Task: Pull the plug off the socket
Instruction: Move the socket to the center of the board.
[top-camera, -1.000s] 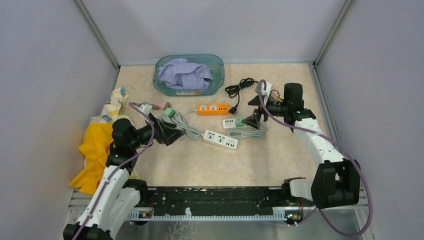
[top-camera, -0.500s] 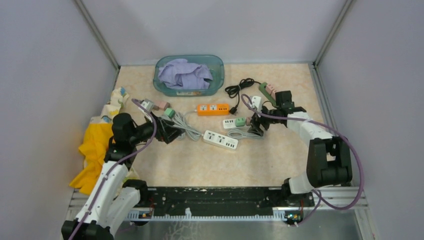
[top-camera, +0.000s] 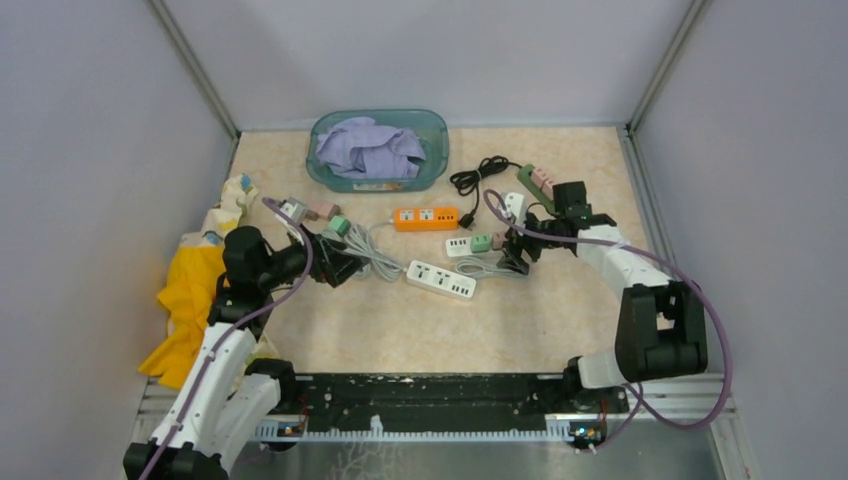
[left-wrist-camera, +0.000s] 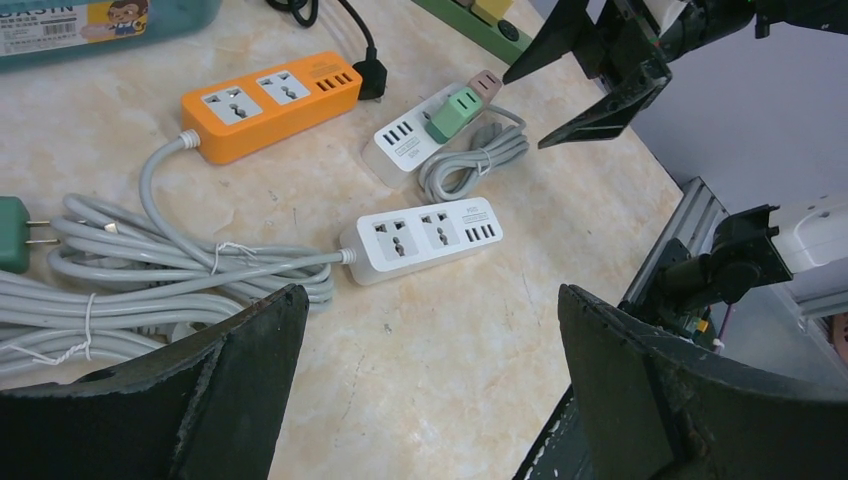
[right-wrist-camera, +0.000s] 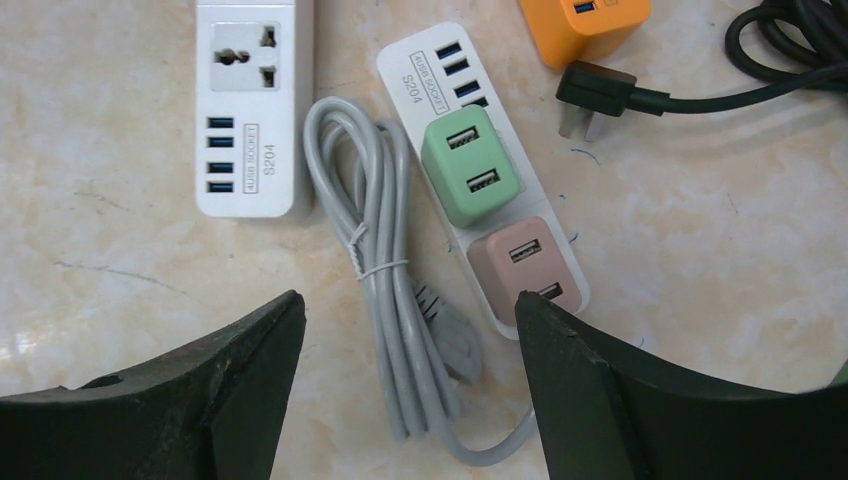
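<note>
Jaws of the left gripper (left-wrist-camera: 430, 310) are held wide and empty above bundled grey cable (left-wrist-camera: 150, 262). Further right, a green square plug (right-wrist-camera: 467, 165) and a pink square plug (right-wrist-camera: 520, 265) are seated in a small white socket strip (right-wrist-camera: 425, 75), over which the right gripper (right-wrist-camera: 408, 300) is spread open, empty.

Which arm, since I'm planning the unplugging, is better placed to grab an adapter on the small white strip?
Right. The right gripper hovers open beside the white strip, next to the pink adapter and green adapter plugged into it. The left gripper, also open, sits far off by the coiled grey cable.
</note>
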